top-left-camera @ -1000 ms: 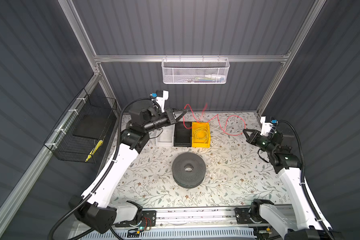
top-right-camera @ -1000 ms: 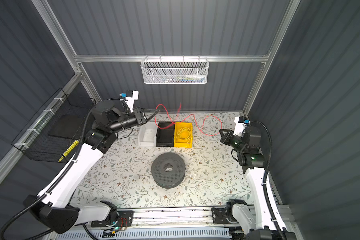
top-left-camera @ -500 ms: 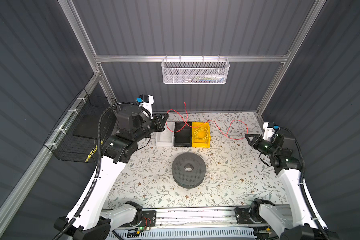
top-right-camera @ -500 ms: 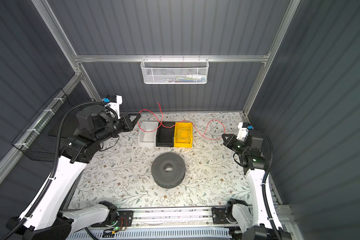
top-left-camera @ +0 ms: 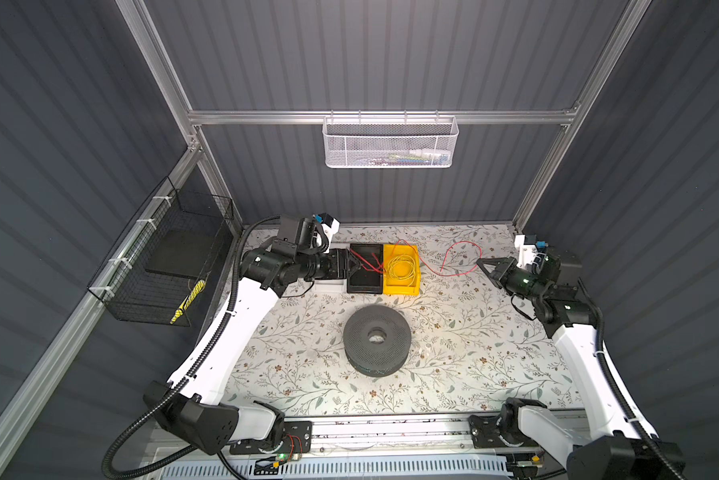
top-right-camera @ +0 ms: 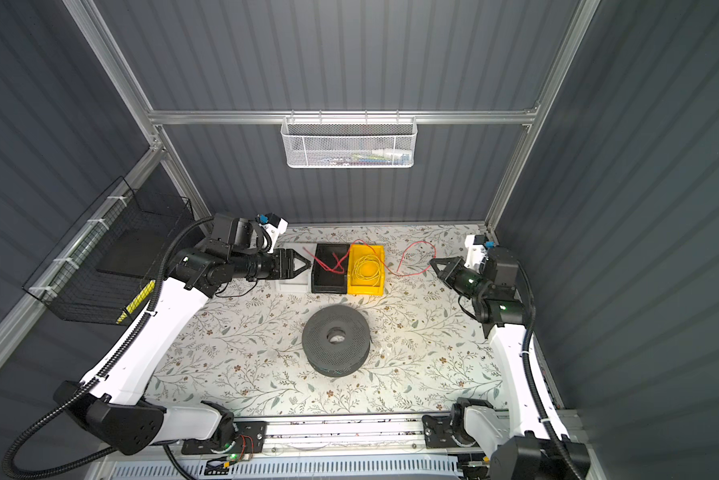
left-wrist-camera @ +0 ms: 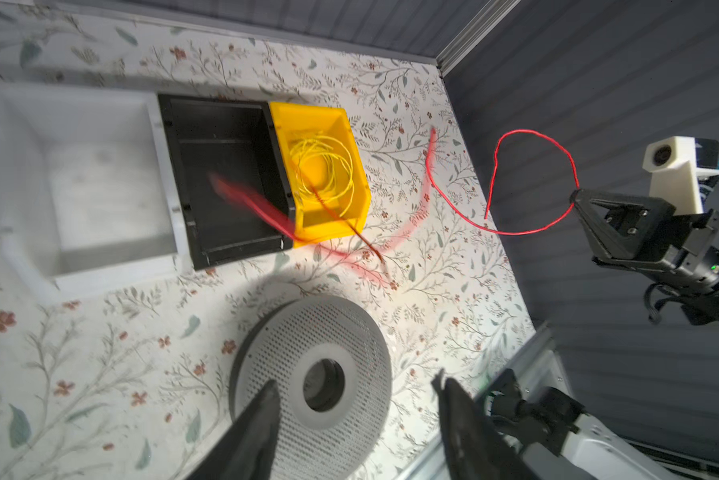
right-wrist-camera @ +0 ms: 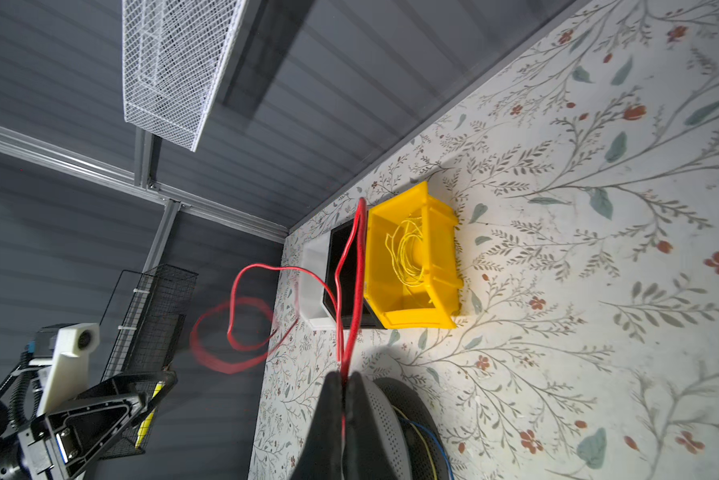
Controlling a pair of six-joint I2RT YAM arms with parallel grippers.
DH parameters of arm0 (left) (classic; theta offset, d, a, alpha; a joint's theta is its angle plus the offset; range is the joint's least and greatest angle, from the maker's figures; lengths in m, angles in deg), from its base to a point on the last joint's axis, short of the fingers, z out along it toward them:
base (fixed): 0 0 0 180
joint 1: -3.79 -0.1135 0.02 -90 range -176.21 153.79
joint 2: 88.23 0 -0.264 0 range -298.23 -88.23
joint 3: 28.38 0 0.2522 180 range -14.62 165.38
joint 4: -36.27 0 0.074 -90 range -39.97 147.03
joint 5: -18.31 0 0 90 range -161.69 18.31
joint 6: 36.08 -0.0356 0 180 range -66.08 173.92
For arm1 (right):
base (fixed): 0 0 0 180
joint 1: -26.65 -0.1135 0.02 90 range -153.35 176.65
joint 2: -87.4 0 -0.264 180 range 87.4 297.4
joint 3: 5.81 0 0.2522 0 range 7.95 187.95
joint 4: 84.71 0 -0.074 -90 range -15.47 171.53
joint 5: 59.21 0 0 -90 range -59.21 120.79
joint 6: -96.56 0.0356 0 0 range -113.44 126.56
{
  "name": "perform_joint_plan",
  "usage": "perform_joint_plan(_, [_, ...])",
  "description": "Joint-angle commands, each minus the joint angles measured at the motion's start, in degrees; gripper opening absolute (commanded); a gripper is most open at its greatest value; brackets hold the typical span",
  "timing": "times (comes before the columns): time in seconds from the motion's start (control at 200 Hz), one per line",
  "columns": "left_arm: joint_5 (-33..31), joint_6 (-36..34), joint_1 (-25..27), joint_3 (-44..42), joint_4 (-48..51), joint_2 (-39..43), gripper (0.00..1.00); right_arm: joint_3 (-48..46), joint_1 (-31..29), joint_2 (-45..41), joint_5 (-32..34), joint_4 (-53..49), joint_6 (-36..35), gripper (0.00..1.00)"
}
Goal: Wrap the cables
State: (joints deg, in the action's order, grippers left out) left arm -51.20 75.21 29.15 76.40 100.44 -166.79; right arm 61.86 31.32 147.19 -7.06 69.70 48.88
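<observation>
Jaws on the right gripper point(right-wrist-camera: 343, 377) pinch the red cable point(left-wrist-camera: 524, 131); the left gripper point(left-wrist-camera: 355, 380) is spread wide, empty. Cable crosses the black bin point(top-right-camera: 328, 287) and yellow bin point(top-right-camera: 366, 290), 12 o'clock from the spool point(top-right-camera: 318, 355).

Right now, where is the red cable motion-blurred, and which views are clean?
Left wrist view: red cable smeared over the black bin and mat, sharp near the right gripper; white bin soft. Right wrist view: far loop ghosted, strands at the jaws crisp. Both top views: cable thin but unsmeared.
</observation>
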Motion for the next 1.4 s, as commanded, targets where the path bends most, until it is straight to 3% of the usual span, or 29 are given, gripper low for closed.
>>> perform_joint_plan(0.0, [3.78,-0.69,-0.01,4.80,5.68,1.91,0.64,3.03,-2.73,0.46,1.46,2.17,2.34,0.00])
perform_joint_plan(0.08, [8.01,2.58,0.18,5.68,3.01,3.72,0.64,3.95,-4.96,0.72,3.51,2.67,2.88,0.00])
perform_joint_plan(0.2, [9.24,5.12,1.03,8.73,2.62,5.49,0.66,4.26,-7.72,1.13,6.11,5.22,4.56,0.00])
perform_joint_plan(0.275, [11.74,8.22,3.02,6.18,-2.51,6.27,0.65,4.77,-9.26,2.11,5.40,7.26,6.11,0.00])
perform_joint_plan(0.37, [9.83,11.57,7.60,-2.60,-12.26,7.78,0.65,5.40,-10.85,2.66,4.44,8.69,7.89,0.00])
perform_joint_plan(0.47, [5.47,13.89,8.93,-10.51,-19.34,8.47,0.59,6.90,-11.92,2.32,2.46,8.79,8.93,0.00])
perform_joint_plan(0.565, [0.77,16.15,9.18,-18.85,-27.70,10.16,0.65,9.60,-12.32,1.06,1.35,6.11,7.99,0.00])
perform_joint_plan(0.865, [-0.15,14.18,9.09,-27.70,-44.76,6.35,0.71,20.78,-10.99,-0.86,-6.25,0.50,11.58,0.00])
perform_joint_plan(0.975, [-1.19,10.48,7.80,-25.92,-44.45,5.78,0.72,23.40,-9.43,-0.89,-9.71,0.34,15.88,0.00])
perform_joint_plan(1.101, [-4.04,9.77,2.92,-26.40,-45.80,8.66,0.74,24.75,-9.23,-1.21,-12.25,-2.24,17.88,0.00])
perform_joint_plan(1.211, [1.08,10.82,-1.28,-27.74,-49.87,10.64,0.77,23.73,-9.24,-2.26,-13.33,-2.52,19.63,0.00])
perform_joint_plan(1.396, [7.83,9.01,-1.55,-22.80,-48.44,6.43,0.79,21.82,-9.25,-3.53,-14.09,-2.35,21.01,0.00])
